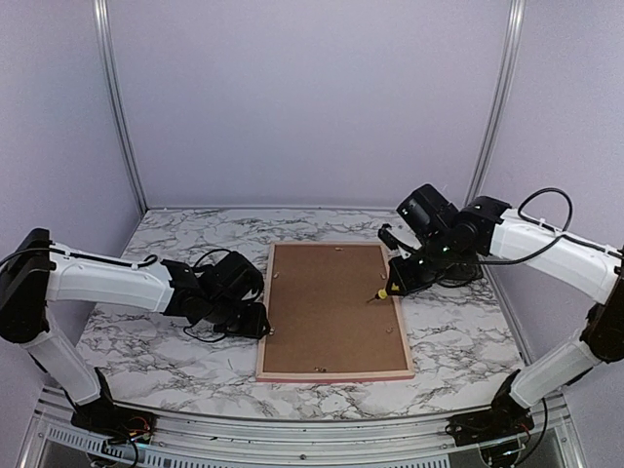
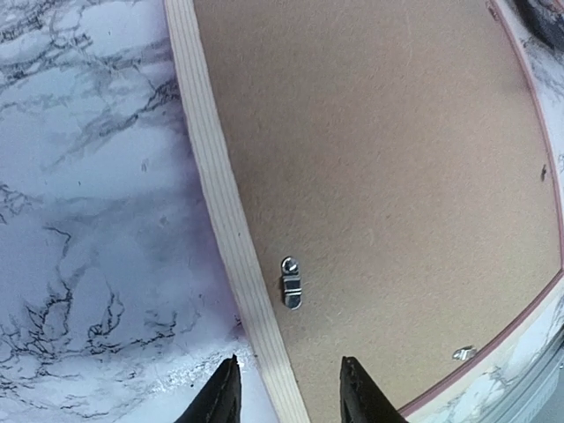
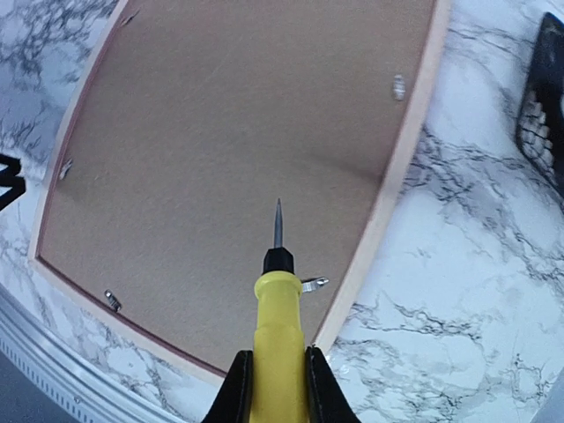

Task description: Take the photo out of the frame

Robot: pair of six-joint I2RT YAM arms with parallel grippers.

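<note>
Marble tabletop (image 1: 166,363) holds a thin pink rectangular frame (image 1: 334,375), brown fibreboard backing (image 1: 331,307) up. Left gripper (image 2: 289,379) is spread at its left edge; right gripper (image 3: 276,366) pinches a yellow-handled pointed tool (image 3: 278,300).

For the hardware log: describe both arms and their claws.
The left arm and right arm have white tubular links, black joints and wrist units. Thin black cables loop along them. The left claw and right claw each have two dark tapered fingers.

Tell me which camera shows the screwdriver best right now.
Right wrist: the yellow-handled screwdriver fills the foreground, clamped in the right end effector, its tip over the brown backing board near a metal tab. Top external shows it only as a small yellow speck; left wrist doesn't show it.
</note>
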